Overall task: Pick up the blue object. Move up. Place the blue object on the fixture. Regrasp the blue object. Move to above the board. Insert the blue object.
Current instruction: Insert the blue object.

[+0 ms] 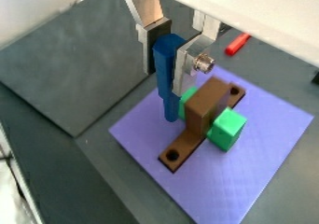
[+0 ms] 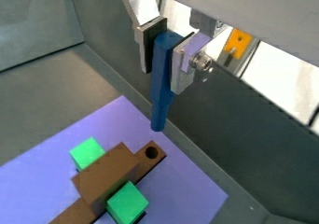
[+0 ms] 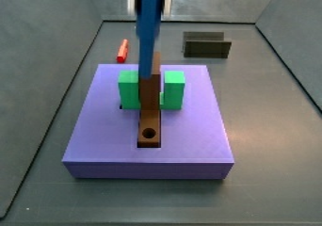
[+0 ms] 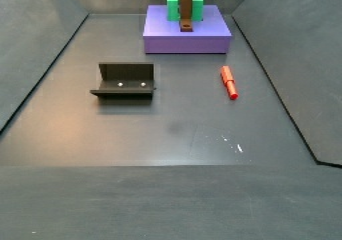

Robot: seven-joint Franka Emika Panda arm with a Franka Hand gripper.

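Note:
My gripper [image 1: 169,60] is shut on the blue object [image 1: 167,90], a slim blue rod that hangs straight down from between the fingers, as both wrist views show [image 2: 161,92]. The rod's lower end hovers above the board [image 1: 200,116], a brown plank running through a green block [image 1: 228,130]. The board's round hole [image 2: 151,154] lies a little beyond the rod's tip. In a side view the rod [image 3: 150,32] stands upright over the board [image 3: 151,112], behind its hole [image 3: 150,135]. The fixture [image 3: 206,45] stands apart on the floor, also seen in a side view [image 4: 124,81].
The board and green block rest on a purple platform [image 3: 189,136] [image 4: 187,39]. A red peg [image 4: 229,81] lies on the grey floor beside the platform, also in a side view [image 3: 123,50]. Grey walls enclose the floor.

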